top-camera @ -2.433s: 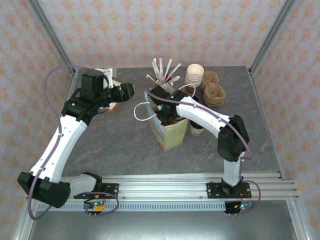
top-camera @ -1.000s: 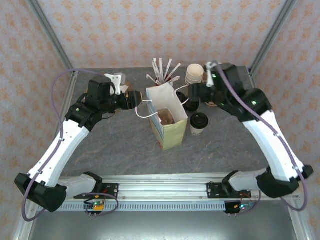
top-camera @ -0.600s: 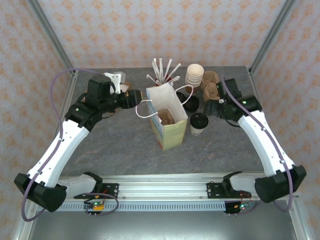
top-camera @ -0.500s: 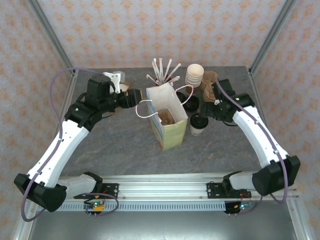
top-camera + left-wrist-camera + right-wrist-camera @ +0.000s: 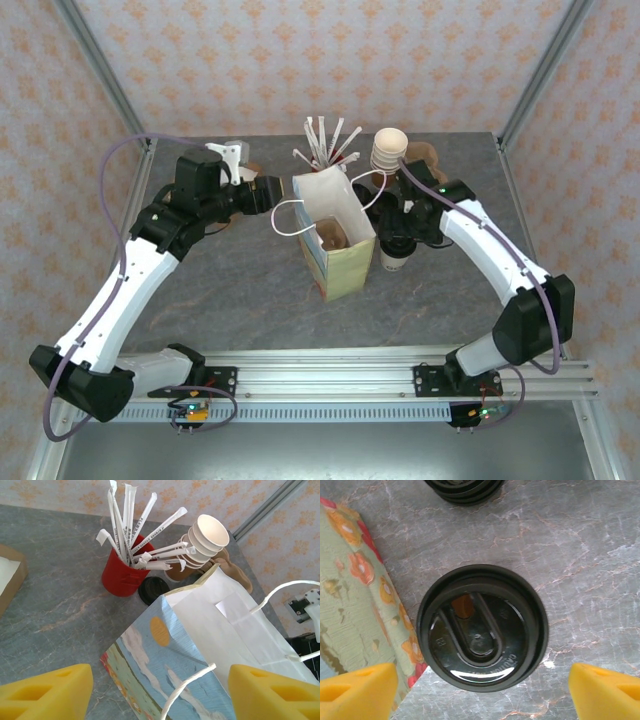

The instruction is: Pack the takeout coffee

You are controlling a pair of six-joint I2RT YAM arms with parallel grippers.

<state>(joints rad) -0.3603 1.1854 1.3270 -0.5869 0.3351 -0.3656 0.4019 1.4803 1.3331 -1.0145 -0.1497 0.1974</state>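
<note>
Beside the printed paper bag (image 5: 335, 245), on the grey marbled table (image 5: 240, 290), the small cream paper cup with a round black plastic lid (image 5: 482, 627) is stood upright. The right gripper (image 5: 481, 692) is held directly above it, its yellow fingers (image 5: 357, 687) spread wide to either side of the lid, with nothing gripped. The left gripper (image 5: 159, 695) is likewise spread wide and empty, near the bag's white handle (image 5: 187, 685).
</note>
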